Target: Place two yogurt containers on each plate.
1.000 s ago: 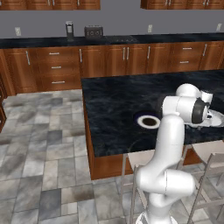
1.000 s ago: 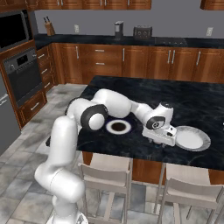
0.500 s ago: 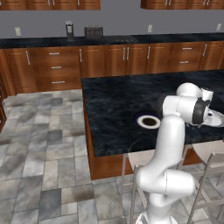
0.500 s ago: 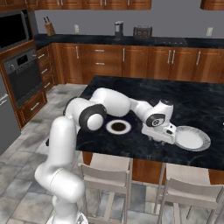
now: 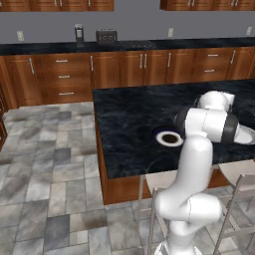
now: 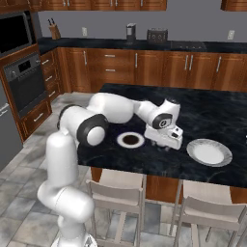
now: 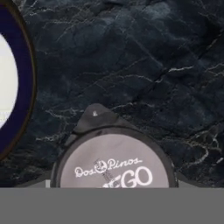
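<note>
A round yogurt container [image 7: 113, 162] with a grey printed lid and a dark rim is held between the jaws, lifted off the black counter. My gripper [image 6: 167, 144] is between the two plates, and its jaws sit against the tub's sides. The dark-rimmed plate [image 6: 130, 140] with a white ring and dark centre lies just left of the hand, and its rim [image 7: 25, 87] curves along the left of the hand view. The pale plate [image 6: 209, 152] lies to the right of the hand. In both base views the hand hides the tub.
The island counter [image 6: 217, 116] of black marble stretches back behind the plates. Two stools [image 6: 118, 193] stand against its near edge. Wooden cabinets line the far wall, and an oven [image 6: 24, 82] stands to the left.
The jaws have drawn in around the yogurt container. The arm and hand have risen and moved left, and both plates lie where they were.
</note>
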Motion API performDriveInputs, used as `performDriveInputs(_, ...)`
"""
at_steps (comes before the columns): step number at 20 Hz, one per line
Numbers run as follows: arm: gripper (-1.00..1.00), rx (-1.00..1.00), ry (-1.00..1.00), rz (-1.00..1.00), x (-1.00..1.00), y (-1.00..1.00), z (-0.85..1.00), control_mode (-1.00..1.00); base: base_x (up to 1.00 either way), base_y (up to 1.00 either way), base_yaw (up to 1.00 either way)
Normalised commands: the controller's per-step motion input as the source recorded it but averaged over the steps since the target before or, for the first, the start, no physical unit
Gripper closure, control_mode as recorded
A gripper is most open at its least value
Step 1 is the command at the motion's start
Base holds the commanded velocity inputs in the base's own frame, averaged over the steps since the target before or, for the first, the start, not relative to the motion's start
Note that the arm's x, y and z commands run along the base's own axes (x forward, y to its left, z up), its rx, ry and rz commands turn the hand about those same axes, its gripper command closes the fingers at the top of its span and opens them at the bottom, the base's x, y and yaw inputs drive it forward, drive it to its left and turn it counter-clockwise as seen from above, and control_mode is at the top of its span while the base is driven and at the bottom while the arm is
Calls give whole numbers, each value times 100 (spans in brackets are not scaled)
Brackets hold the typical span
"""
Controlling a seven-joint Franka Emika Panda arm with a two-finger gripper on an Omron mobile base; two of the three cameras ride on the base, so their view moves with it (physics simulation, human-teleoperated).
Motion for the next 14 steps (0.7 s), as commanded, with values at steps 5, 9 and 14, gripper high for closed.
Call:
performDriveInputs(5,100,0,0,0,7,100,0,-100,0,0,0)
performDriveInputs(9,100,0,1,0,37,100,2,-100,0,0,0)
performDriveInputs(14,100,0,4,0,54,99,10,-100,0,0,0)
